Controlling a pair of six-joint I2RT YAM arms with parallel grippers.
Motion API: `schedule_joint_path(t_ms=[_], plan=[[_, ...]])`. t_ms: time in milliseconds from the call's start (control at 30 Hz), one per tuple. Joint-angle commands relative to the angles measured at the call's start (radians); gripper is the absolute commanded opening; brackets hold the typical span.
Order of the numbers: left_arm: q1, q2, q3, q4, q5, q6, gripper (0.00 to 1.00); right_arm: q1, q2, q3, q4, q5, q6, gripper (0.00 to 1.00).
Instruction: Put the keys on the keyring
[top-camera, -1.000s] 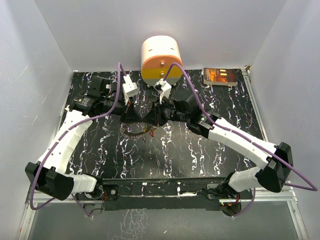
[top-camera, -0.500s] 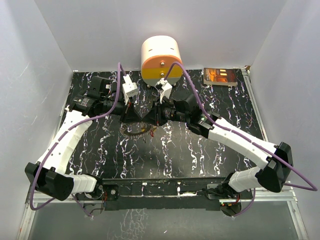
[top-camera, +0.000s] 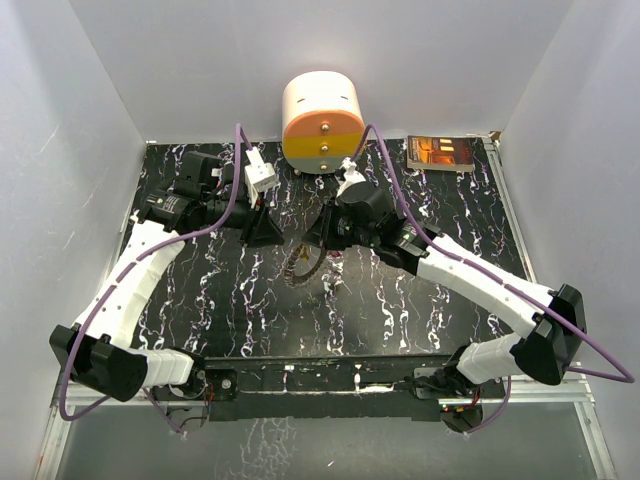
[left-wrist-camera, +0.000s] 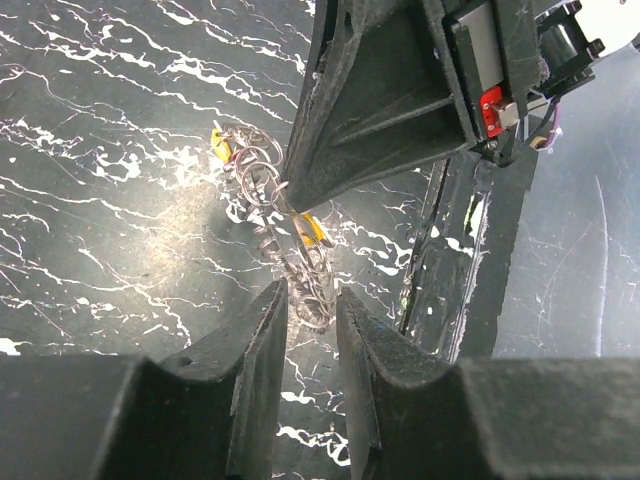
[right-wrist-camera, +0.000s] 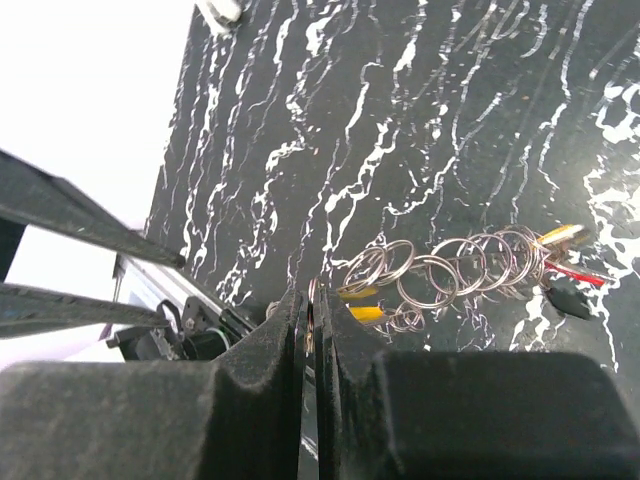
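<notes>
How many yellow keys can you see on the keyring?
3 yellow keys in the right wrist view: two close together by the right gripper, one at the far end of the keyring, beside a red key. Loops may hide more.

Left fingers (left-wrist-camera: 255, 370) slightly parted; right fingers (right-wrist-camera: 268, 352) pinched tight together.

Top cam: high at the near edge, looking down over the whole table (top-camera: 420, 300). Wrist cams: close, low, facing each other; both frame the keyring (left-wrist-camera: 305, 275) mid-table.
</notes>
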Motion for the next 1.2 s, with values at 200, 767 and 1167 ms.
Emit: schedule_joint_path(t_ms=[200,767,1167], plan=[[-0.011,0.062,0.067,0.01,0.148,-0.112,0.24,-0.003,0.037,0.119,-0.136,0.202,0.295,0.08],[-0.132,0.064,-0.009,0.088,-0.007,-0.123,0.16,0.011,0.1,0.211,-0.315,0.268,0.605,0.08],[-0.188,0.037,-0.085,0.202,-0.14,-0.072,0.15,0.025,0.081,0.215,-0.305,0.242,0.71,0.08]])
